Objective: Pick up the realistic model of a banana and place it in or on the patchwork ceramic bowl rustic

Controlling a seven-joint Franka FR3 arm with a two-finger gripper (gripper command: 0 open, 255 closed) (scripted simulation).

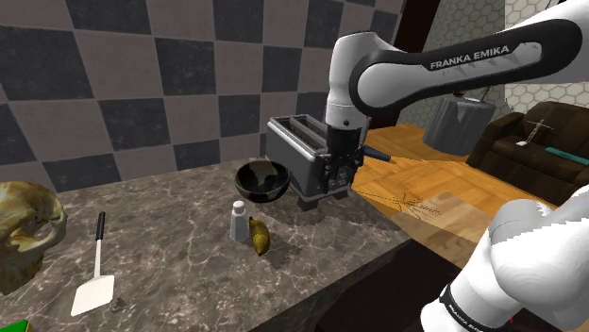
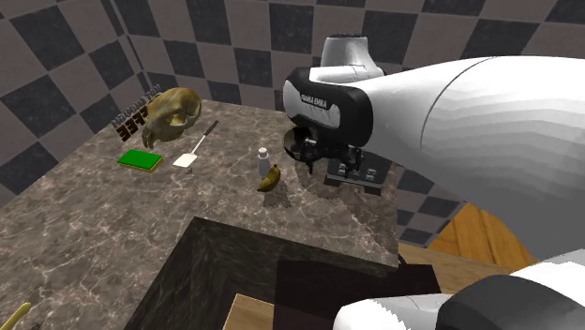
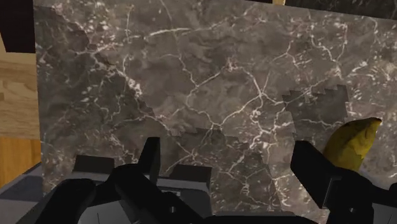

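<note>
The banana (image 1: pixel 260 238) is dull yellow with brown spots and lies on the dark marble counter (image 1: pixel 170 255), next to a small shaker. The dark bowl (image 1: pixel 261 177) stands behind it, beside a toaster. My black gripper (image 1: pixel 323 196) hangs low over the counter in front of the toaster, to the shoulder view's right of the bowl and banana. In the wrist view the gripper (image 3: pixel 226 147) is open over bare marble with nothing between the fingers. The banana's tip (image 3: pixel 353 143) shows just outside one finger (image 3: pixel 312 167). In the second exterior view, the banana (image 2: pixel 271 177) lies near the bowl (image 2: pixel 302 145), which my arm partly hides.
A metal toaster (image 1: pixel 293 146) stands right behind the gripper. A white-capped shaker (image 1: pixel 240 220) touches the banana's side. A white spatula (image 1: pixel 94 273), a skull (image 1: pixel 24 226) and a green and yellow sponge lie farther along the counter. The counter's edge (image 1: pixel 378 250) drops to a wooden floor.
</note>
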